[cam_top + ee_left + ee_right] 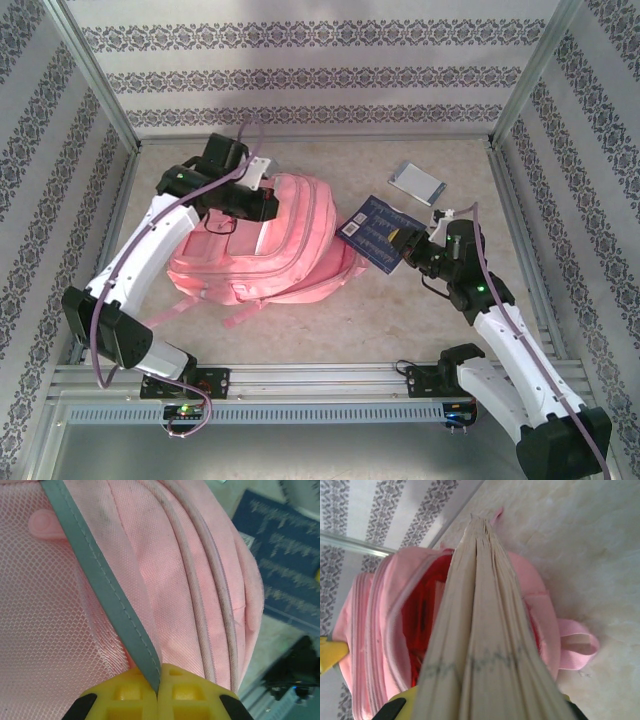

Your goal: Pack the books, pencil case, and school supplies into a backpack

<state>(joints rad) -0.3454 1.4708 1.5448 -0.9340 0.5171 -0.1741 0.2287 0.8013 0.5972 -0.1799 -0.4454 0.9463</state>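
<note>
left gripper (159, 689) pinched on grey trim (100, 575) of backpack (280, 245), likely steadying its mouth | right gripper (412, 246) clamped on navy book (375, 230), edge-on toward the opening ahead

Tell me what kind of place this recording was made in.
Probably a staged robot test cell, not a real room: wallpaper-patterned panels held in bare aluminium posts, with the left arm and right arm bolted to a metal rail.

The pale print on the navy book (375, 228) is too blurred to read.
</note>
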